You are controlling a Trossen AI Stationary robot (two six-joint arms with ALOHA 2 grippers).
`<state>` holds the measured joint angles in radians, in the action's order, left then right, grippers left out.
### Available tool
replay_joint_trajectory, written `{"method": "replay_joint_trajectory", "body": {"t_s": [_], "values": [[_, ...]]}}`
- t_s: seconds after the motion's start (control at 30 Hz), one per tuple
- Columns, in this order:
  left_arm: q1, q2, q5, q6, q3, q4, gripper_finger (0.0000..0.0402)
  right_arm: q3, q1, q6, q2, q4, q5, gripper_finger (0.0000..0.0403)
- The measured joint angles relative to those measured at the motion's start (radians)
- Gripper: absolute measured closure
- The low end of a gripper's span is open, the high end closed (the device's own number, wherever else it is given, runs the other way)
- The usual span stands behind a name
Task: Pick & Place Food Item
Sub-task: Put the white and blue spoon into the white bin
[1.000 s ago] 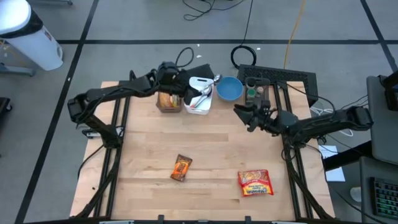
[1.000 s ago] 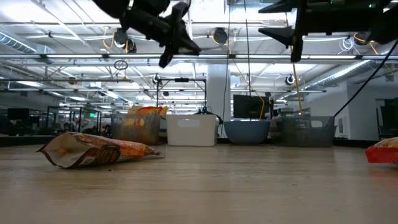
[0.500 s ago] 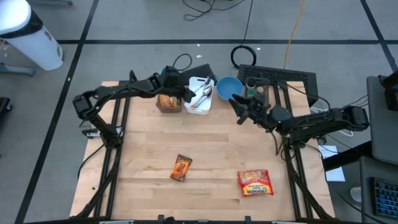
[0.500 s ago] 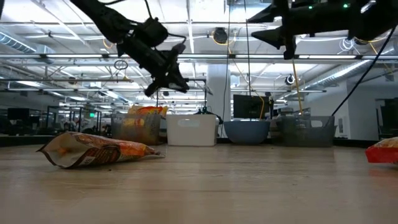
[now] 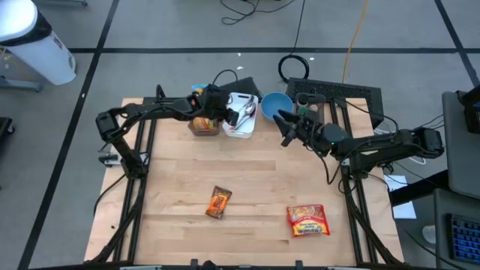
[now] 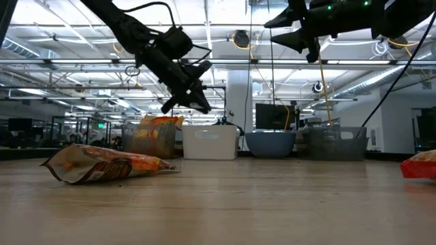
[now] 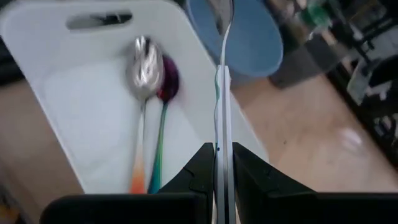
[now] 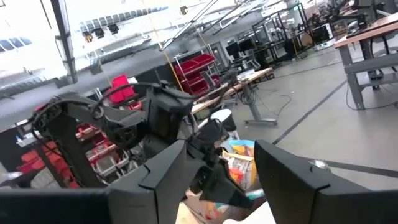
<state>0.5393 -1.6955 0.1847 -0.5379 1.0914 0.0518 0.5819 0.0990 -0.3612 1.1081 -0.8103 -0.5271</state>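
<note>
A: Left hand [image 5: 223,114]?
B: Pinching a spoon [image 7: 222,106] by its handle, above the white bin [image 5: 241,129] at the bench's [image 5: 247,187] far edge. The right hand [image 5: 286,129] hangs spread and empty near the blue bowl [image 5: 274,106].

A: And the food?
B: The red noodle packet [image 5: 307,220] lies flat near the bench's front right; the smaller orange snack bag [image 5: 218,202] lies front centre, well apart from it. Another snack sits in the clear container [image 5: 201,124] beside the white bin, where two spoons [image 7: 149,93] rest.
</note>
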Motion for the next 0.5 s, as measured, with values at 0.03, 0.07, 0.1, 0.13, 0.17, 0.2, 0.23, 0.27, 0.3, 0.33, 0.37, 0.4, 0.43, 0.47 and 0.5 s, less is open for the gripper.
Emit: {"method": "replay_joint_trajectory", "body": {"t_s": [0.03,0.07,0.1,0.13,0.17,0.2,0.23,0.27,0.3,0.33,0.37,0.4,0.43,0.47,0.5], "values": [[-0.007,0.000,-0.014,-0.009,0.006,-0.001,0.0365,0.000,0.000,0.008,0.000,0.001,0.003,0.0220],[-0.012,0.000,-0.038,-0.017,0.013,0.000,0.0366,0.000,0.000,0.012,0.000,0.001,0.003,0.0220],[-0.020,0.000,-0.067,-0.022,0.019,0.007,0.0366,0.000,0.000,0.018,0.000,0.000,0.003,0.0220],[-0.028,0.000,-0.090,-0.023,0.028,0.025,0.0366,0.000,0.000,0.021,0.000,0.000,0.003,0.0220],[-0.037,0.000,-0.108,-0.024,0.039,0.044,0.0366,0.000,0.000,0.027,0.000,0.000,0.004,0.0220],[-0.044,-0.003,-0.127,-0.024,0.054,0.053,0.0366,0.000,0.000,0.034,0.000,0.001,0.004,0.0220],[-0.052,-0.013,-0.145,-0.024,0.071,0.054,0.0366,0.000,0.000,0.040,-0.002,0.002,0.004,0.0220],[-0.059,-0.025,-0.153,-0.026,0.090,0.057,0.0366,0.000,0.000,0.043,-0.003,0.000,0.004,0.0220],[-0.060,-0.039,-0.155,-0.033,0.111,0.079,0.0366,0.000,0.000,0.045,-0.005,-0.001,0.004,0.0220],[-0.059,-0.061,-0.156,-0.038,0.133,0.112,0.0366,0.000,0.000,0.045,-0.008,0.002,0.004,0.0220],[-0.060,-0.085,-0.157,-0.041,0.162,0.137,0.0366,0.000,0.000,0.045,-0.012,0.002,0.005,0.0220],[-0.062,-0.112,-0.160,-0.042,0.195,0.163,0.0366,0.000,0.000,0.048,-0.018,0.002,0.007,0.0220],[-0.063,-0.137,-0.165,-0.042,0.229,0.201,0.0366,0.000,0.000,0.055,-0.023,0.002,0.008,0.0220],[-0.064,-0.158,-0.167,-0.040,0.263,0.241,0.0366,0.000,0.000,0.062,-0.029,0.000,0.013,0.0220],[-0.064,-0.180,-0.170,-0.036,0.299,0.274,0.0366,0.000,0.000,0.066,-0.040,0.011,0.031,0.0220]]}}
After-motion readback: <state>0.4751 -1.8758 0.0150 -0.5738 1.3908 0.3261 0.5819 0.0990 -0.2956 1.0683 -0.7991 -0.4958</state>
